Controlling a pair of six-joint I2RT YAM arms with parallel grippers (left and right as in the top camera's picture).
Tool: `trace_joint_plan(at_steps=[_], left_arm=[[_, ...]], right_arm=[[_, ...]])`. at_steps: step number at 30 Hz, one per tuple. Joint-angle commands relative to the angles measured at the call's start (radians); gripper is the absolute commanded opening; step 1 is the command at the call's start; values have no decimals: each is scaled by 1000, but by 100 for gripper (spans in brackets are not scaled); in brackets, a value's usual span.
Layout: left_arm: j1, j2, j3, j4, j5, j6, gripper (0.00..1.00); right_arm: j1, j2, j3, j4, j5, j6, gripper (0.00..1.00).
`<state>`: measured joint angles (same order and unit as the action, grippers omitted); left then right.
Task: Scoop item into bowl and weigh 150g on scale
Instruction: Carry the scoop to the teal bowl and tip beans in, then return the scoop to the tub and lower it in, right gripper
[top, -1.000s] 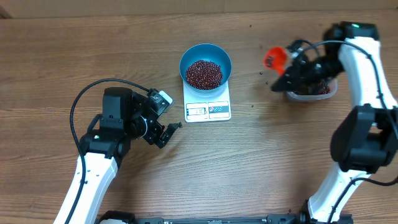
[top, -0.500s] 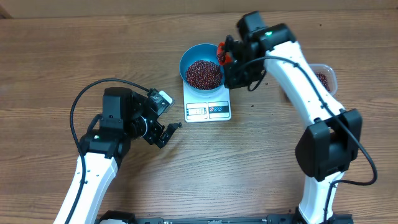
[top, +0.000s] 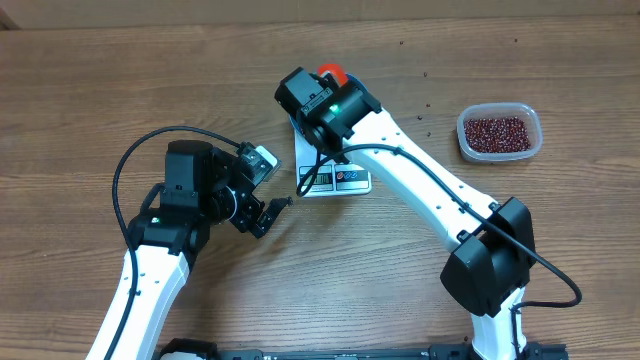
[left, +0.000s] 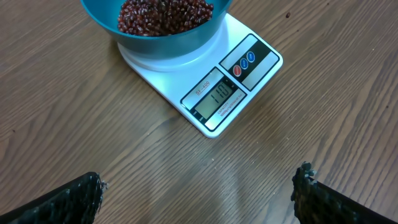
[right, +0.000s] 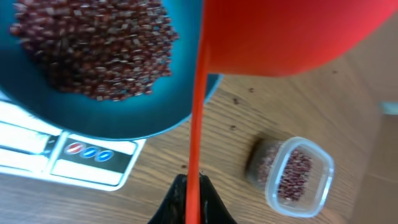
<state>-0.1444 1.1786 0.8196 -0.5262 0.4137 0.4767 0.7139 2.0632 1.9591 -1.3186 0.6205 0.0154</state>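
Pinching the thin handle of a glossy red plastic scoop (right: 280, 31) in the closed right tool (right: 194, 200), above the smooth round blue bowl (left: 163, 42) heaped with tiny oval maroon beans (left: 165, 12) on the flat white scale (left: 214, 102). Hovering with left tool (left: 199, 186) spread wide over wood-grain worktop (left: 62, 124).

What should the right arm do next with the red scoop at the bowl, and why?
Probably tilt the scoop gently so any load falls into the bowl. The right gripper is shut on the handle and holds the scoop at the bowl's rim, beside the beans heaped inside, on the scale. The scoop's contents are hidden and the display is unreadable here, so pour slowly.
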Motion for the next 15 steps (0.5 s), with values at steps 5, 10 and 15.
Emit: trace_joint_plan(at_steps=[5, 10, 15], left_arm=[[-2, 0, 1, 3, -3, -10, 100], [-2, 0, 1, 3, -3, -10, 100], [-2, 0, 1, 3, -3, -10, 99]], right_arm=[[-9, -46, 32, 5, 2, 10, 4], [-54, -111, 32, -8, -125, 6, 4], [-230, -253, 32, -79, -305, 3, 4]])
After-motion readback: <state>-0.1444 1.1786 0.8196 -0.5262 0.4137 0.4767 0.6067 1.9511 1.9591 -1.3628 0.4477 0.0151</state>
